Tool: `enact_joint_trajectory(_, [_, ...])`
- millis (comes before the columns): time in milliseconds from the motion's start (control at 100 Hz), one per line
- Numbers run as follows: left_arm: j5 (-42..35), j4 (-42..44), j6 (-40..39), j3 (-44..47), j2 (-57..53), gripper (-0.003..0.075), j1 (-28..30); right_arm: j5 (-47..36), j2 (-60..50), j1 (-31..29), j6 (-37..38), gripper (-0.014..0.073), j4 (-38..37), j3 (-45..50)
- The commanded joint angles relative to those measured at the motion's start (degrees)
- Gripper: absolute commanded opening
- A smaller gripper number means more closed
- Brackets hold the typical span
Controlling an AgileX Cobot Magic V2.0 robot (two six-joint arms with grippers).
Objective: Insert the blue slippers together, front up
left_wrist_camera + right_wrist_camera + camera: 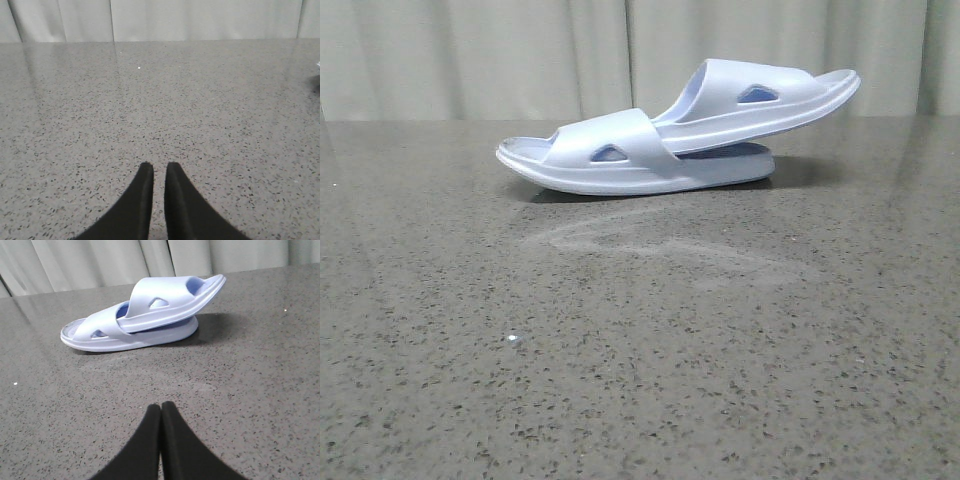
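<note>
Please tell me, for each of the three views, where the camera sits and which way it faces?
Front view: faces forward over the grey speckled stone table at the pale blue nested foam slippers; no robot parts show.
Left wrist view: on the left arm, facing bare table and curtain; left gripper nearly shut.
Right wrist view: on the right arm, facing the slippers; right gripper shut.
Shared: front and right wrist views show the slippers.

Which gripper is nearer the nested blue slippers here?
Right. The right gripper faces the blue slippers across bare table; the left gripper sees only their edge at its view's side.
</note>
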Motion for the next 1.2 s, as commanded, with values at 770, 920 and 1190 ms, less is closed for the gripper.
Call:
enact_joint_trajectory(770, [-3.8,-1.1,-0.5,0.5,-1.8,0.0015,0.2,-12.8,1.7,-0.1,-0.1,-0.0078,-0.4,-0.8])
enact_joint_trajectory(920, [-3.8,-1.1,-0.5,0.5,-1.8,0.0015,0.2,-21.4,2.1,-0.1,17.3,-0.0078,-25.1,0.4])
enact_joint_trajectory(1190, [-3.8,-1.1,-0.5,0.5,-1.8,0.0015,0.2,-36.1,-4.4,-0.1,32.1,-0.0078,-46.7,13.8])
